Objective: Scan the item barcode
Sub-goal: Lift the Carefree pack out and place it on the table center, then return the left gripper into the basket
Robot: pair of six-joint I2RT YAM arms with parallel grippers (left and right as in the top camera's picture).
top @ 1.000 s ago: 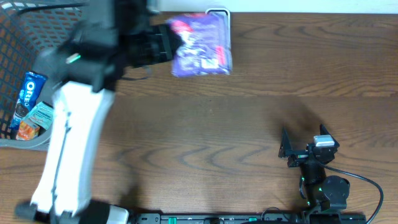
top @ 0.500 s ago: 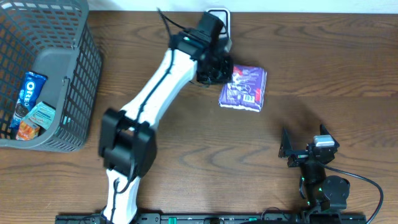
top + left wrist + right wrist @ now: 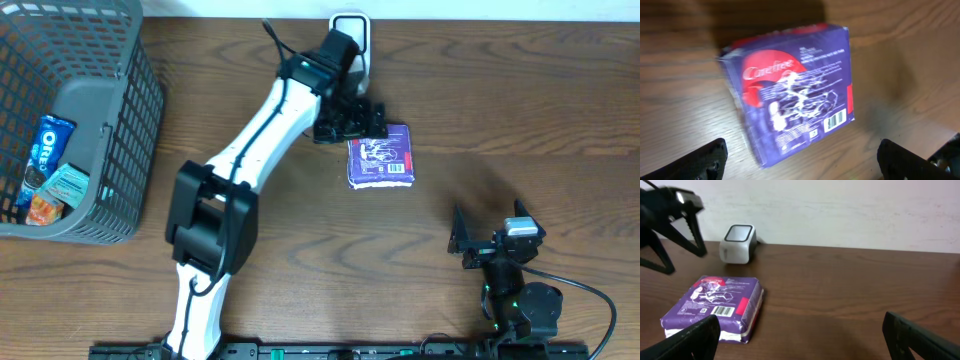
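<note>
Hanging over the far edge of the purple Carefree pack [image 3: 380,163], the left gripper [image 3: 352,122] stood wide open in the overhead view and held nothing. The pack lay flat on the wooden table [image 3: 520,110], a little in front of the white barcode scanner [image 3: 350,30]. A grey basket [image 3: 100,60] at the far left held an Oreo pack [image 3: 48,150] and other small packets, and the right gripper [image 3: 487,225] sat well apart near the front edge, fingers spread and empty. In the left wrist view, the left gripper [image 3: 805,160] showed both fingertips far apart at the bottom corners, clear of the Carefree pack [image 3: 795,110], whose barcode [image 3: 835,120] faced up. In the right wrist view, the right gripper [image 3: 805,340] was likewise fully open with nothing between its fingers. The Carefree pack [image 3: 717,307] lay ahead to the left with its barcode [image 3: 724,311] on top, the barcode scanner [image 3: 738,244] stood behind it against the wall, and the left arm's dark fingers [image 3: 692,235] were raised at the upper left.
</note>
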